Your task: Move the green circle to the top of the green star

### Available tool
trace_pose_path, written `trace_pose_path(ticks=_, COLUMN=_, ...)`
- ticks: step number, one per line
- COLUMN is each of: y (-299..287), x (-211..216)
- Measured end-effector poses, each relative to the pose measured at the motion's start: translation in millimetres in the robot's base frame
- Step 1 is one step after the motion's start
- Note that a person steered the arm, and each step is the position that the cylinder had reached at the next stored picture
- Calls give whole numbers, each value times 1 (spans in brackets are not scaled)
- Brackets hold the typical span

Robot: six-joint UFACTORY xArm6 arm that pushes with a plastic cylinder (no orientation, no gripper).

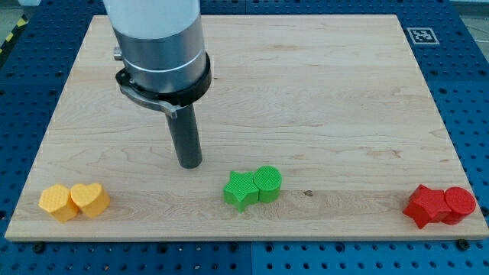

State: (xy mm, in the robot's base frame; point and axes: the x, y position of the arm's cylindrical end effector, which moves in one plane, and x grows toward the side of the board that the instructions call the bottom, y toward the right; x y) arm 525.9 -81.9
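The green star (241, 190) lies near the view's bottom centre of the wooden board (306, 92). The green circle (268, 182) touches the star's right side, slightly higher in the view. My tip (190, 163) is on the board to the left of both green blocks and a little above them, apart from the star by a clear gap. The arm's grey body rises from the rod toward the view's top left.
A yellow hexagon-like block (59, 202) and a yellow heart (91, 199) touch at the bottom left. A red star (426, 205) and red circle (459, 203) touch at the bottom right. A printed marker tag (422, 35) sits at the top right corner.
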Motion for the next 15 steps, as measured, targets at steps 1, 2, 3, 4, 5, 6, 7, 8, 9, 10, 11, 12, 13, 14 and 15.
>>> trace_pose_path(ticks=1, y=-5, x=13)
trace_pose_path(ticks=2, y=-7, x=13)
trace_pose_path(ticks=3, y=-7, x=16)
trace_pose_path(ticks=4, y=-7, x=30)
trace_pose_path(ticks=5, y=-7, x=52)
trace_pose_path(ticks=6, y=1, x=65)
trace_pose_path(ticks=7, y=24, x=90)
trace_pose_path(ticks=8, y=33, x=93)
trace_pose_path(ticks=9, y=72, x=93)
trace_pose_path(ticks=10, y=104, x=93)
trace_pose_path(ticks=11, y=105, x=78)
trace_pose_path(ticks=12, y=105, x=56)
trace_pose_path(ticks=13, y=104, x=44)
trace_pose_path(ticks=14, y=105, x=34)
trace_pose_path(ticks=15, y=119, x=35)
